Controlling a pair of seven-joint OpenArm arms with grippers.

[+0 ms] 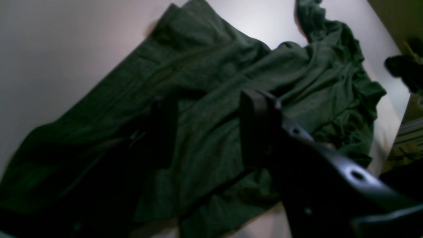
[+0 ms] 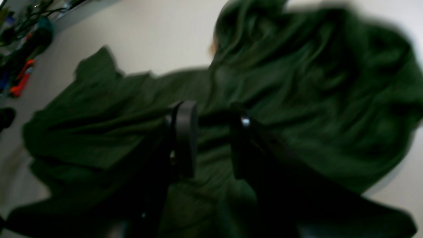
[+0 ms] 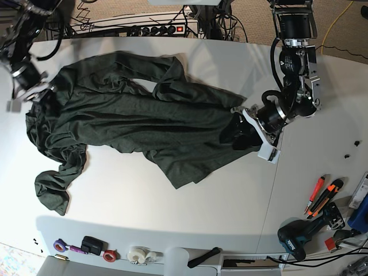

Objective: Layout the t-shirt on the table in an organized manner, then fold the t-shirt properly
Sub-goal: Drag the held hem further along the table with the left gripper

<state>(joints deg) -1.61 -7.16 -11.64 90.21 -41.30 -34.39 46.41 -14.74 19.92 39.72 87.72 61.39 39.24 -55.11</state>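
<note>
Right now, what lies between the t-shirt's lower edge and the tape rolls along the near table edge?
Nothing: in the base view, bare table runs from the t-shirt to the tape rolls.

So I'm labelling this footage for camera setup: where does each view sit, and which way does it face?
Left wrist: on the left arm, looking past the open left gripper onto the large dark green t-shirt.
Right wrist: on the right arm, looking past the right gripper at the same shirt, blurred.
Base: overhead, facing down on the wide white table, both arms at the shirt's ends.
All three views share the shirt.
</note>
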